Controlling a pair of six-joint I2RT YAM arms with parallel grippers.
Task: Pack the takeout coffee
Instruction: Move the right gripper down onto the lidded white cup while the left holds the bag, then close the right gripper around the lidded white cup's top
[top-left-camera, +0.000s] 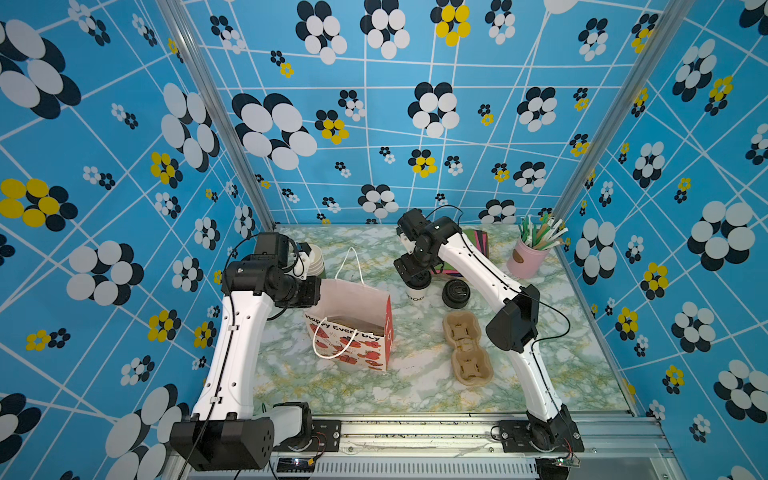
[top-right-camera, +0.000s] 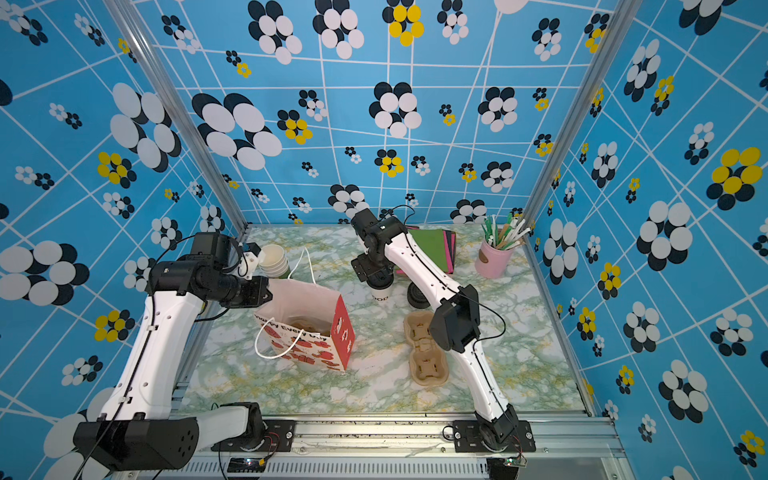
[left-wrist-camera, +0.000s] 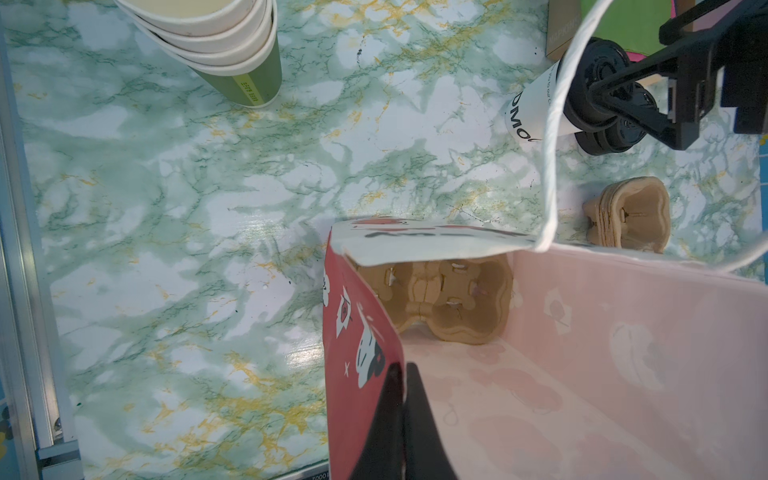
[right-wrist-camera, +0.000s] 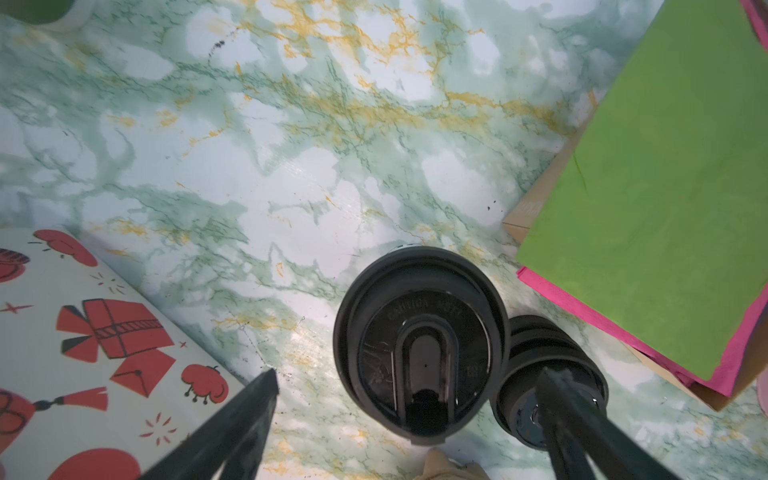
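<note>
Between the wide-spread fingers of the right gripper (right-wrist-camera: 407, 372), the takeout coffee (right-wrist-camera: 422, 345) stands upright on the marbled tabletop (right-wrist-camera: 291, 187). One finger is clear of its lid, and the other lies over the stack of black lids (right-wrist-camera: 540, 340) just beside it. The gift bag (right-wrist-camera: 83, 332) stands near its other side. The left gripper (left-wrist-camera: 401, 399) is pressed together on the bag's red side wall.

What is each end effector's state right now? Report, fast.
Left end effector: closed, pinching the paper bag by its side wall.
Right end effector: open, jaws either side of the takeout coffee, not gripping it.
</note>
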